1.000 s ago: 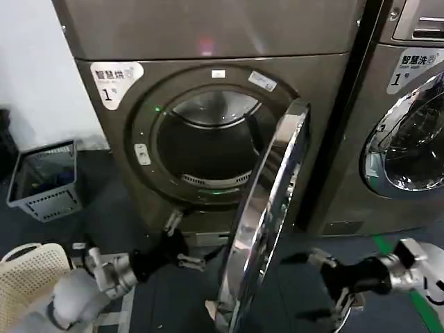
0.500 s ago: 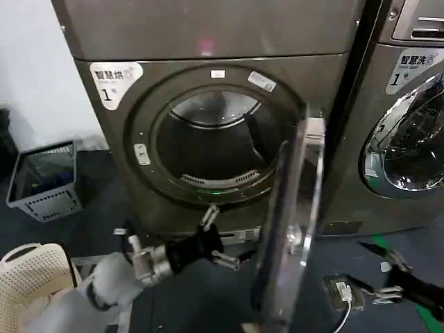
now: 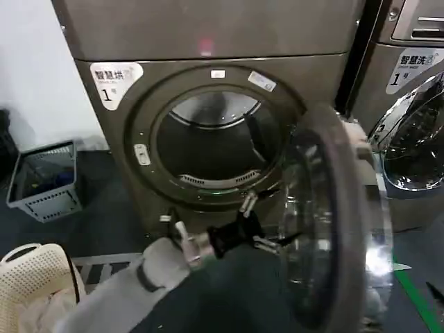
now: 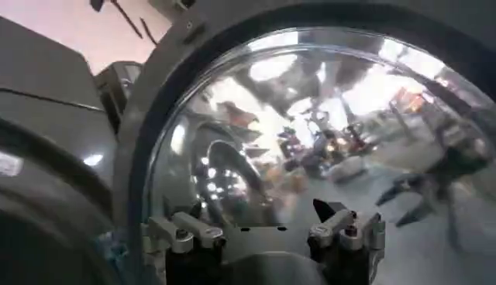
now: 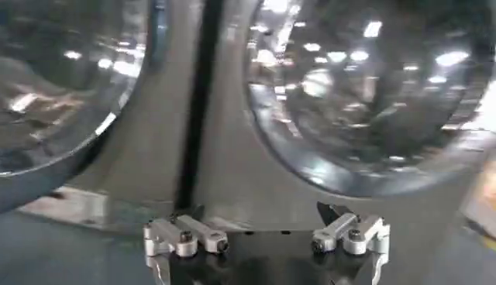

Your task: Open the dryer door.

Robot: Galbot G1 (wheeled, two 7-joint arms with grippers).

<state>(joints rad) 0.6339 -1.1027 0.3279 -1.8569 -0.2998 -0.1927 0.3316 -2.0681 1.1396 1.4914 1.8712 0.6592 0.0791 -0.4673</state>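
The dryer door (image 3: 333, 215) stands swung well out from the drum opening (image 3: 211, 142), so opening is mostly done. My left gripper (image 3: 267, 222), jaws spread, pushes its inner glass; my right gripper (image 5: 267, 232) hangs open, empty.

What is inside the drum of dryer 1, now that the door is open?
Through the opening, the drum shows bare metal walls and no laundry. Its lower right part is clear of the open door and the left gripper, open at the door's inner side.
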